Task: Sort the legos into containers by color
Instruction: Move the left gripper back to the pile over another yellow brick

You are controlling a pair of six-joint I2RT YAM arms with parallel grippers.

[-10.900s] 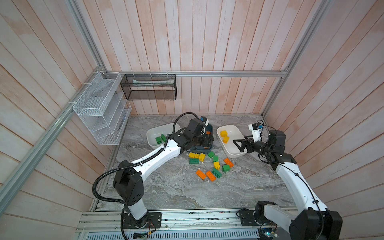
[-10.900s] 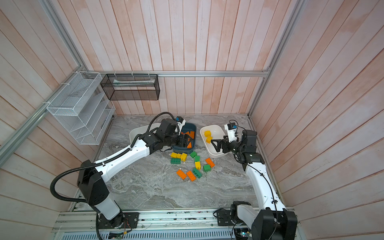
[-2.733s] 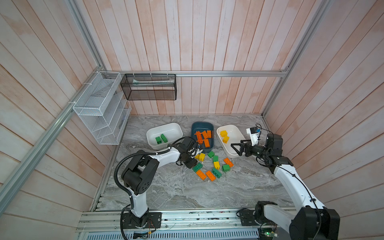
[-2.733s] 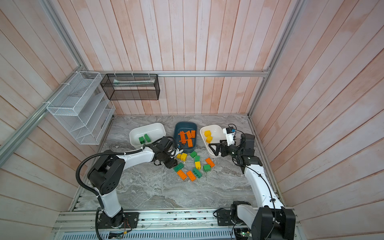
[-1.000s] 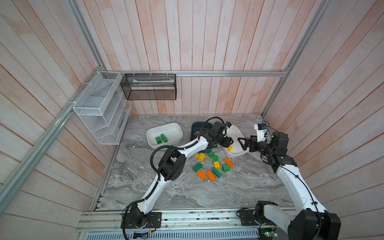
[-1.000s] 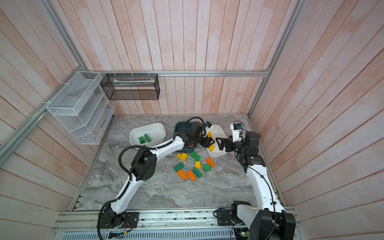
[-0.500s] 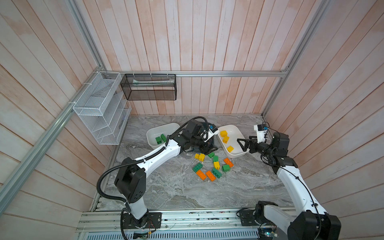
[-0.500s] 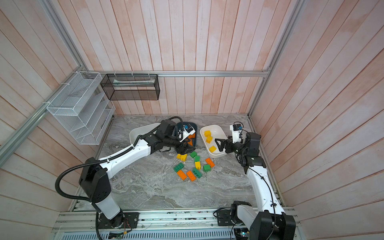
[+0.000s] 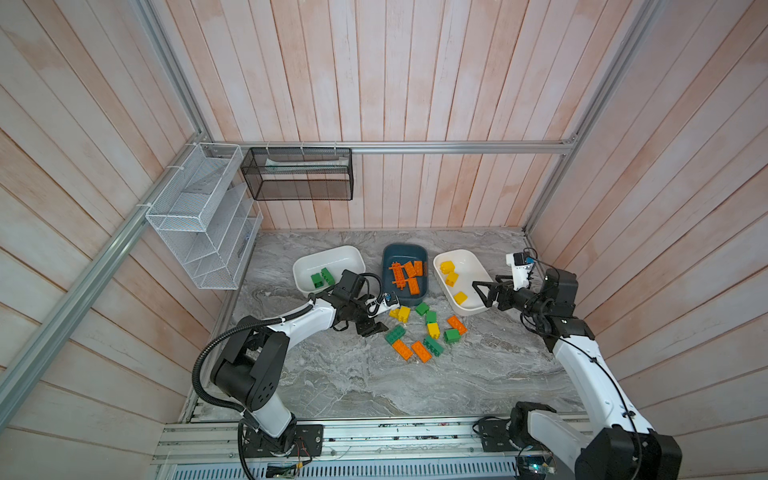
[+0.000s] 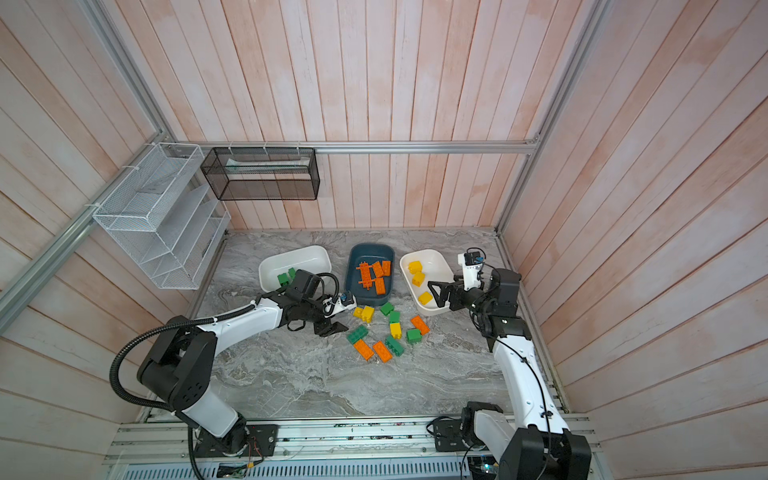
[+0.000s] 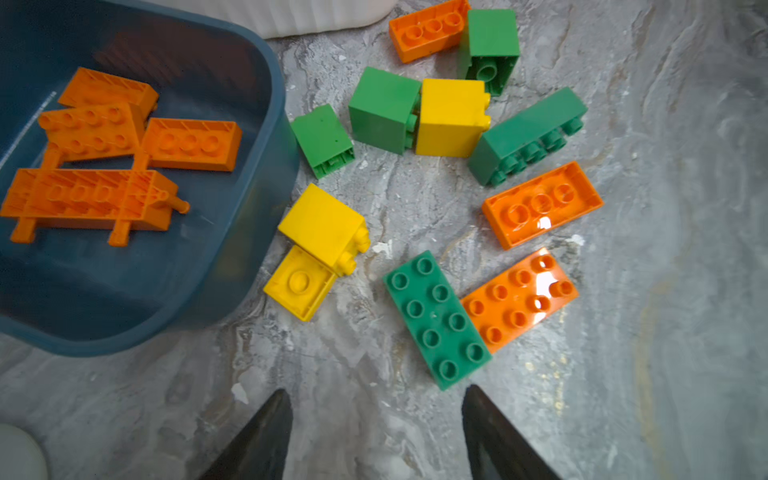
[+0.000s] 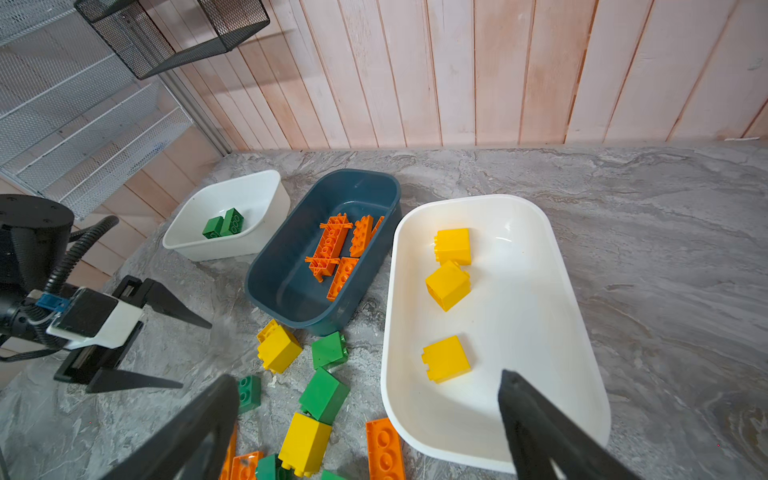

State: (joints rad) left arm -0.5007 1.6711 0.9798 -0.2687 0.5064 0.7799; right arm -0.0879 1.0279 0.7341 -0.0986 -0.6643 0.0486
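Three containers stand in a row at the back. A white tub [image 9: 332,259] holds two green legos [image 9: 321,277], the teal tub [image 9: 399,255] holds several orange ones [image 9: 409,276], and a second white tub [image 9: 467,274] holds three yellow ones [image 12: 446,284]. Several loose legos [image 9: 424,332] in all three colours lie in front of the tubs. My left gripper [image 9: 376,322] [image 11: 374,390] is open and empty, low beside the pile, with a green oblong brick [image 11: 436,318] just ahead of one fingertip. My right gripper [image 9: 482,293] [image 12: 368,376] hangs wide open and empty over that second tub's near edge.
A white wire rack [image 9: 203,216] hangs on the left wall and a black mesh basket [image 9: 297,174] on the back wall. Wooden walls close in three sides. A metal rail [image 9: 374,432] runs along the front edge of the marble table [image 9: 374,382].
My left gripper has swung back from above the right white tub, across the teal tub, and down to the table left of the loose pile. The right arm has barely moved.
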